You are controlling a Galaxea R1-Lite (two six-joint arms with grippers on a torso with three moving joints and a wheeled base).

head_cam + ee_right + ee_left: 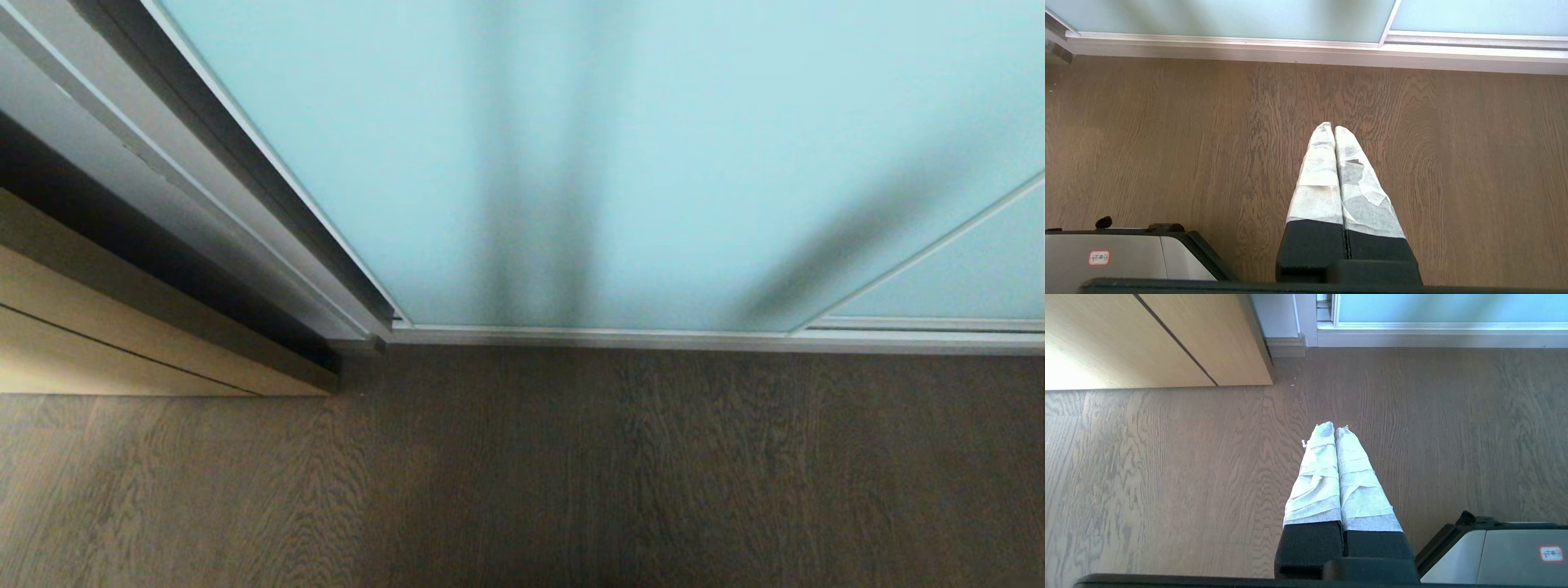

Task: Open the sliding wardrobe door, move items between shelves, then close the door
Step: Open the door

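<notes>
The sliding wardrobe door (522, 147) of frosted pale aqua glass fills the upper head view and stands closed; its bottom rail meets the floor. It also shows as the sliding wardrobe door (1445, 306) in the left wrist view and the sliding wardrobe door (1229, 16) in the right wrist view. My left gripper (1335, 428) hangs over the wooden floor, shut and empty, its fingers wrapped in white tape. My right gripper (1334, 127) hangs likewise, shut and empty. The items and the shelves are hidden behind the door. Neither arm shows in the head view.
A light wooden door (122, 343) stands at the left, beside the wardrobe's silver frame (269, 220). A second glass panel (963, 278) overlaps at the right. Grey-brown wooden floor (571, 474) lies in front. My grey base (1502, 555) shows between the arms.
</notes>
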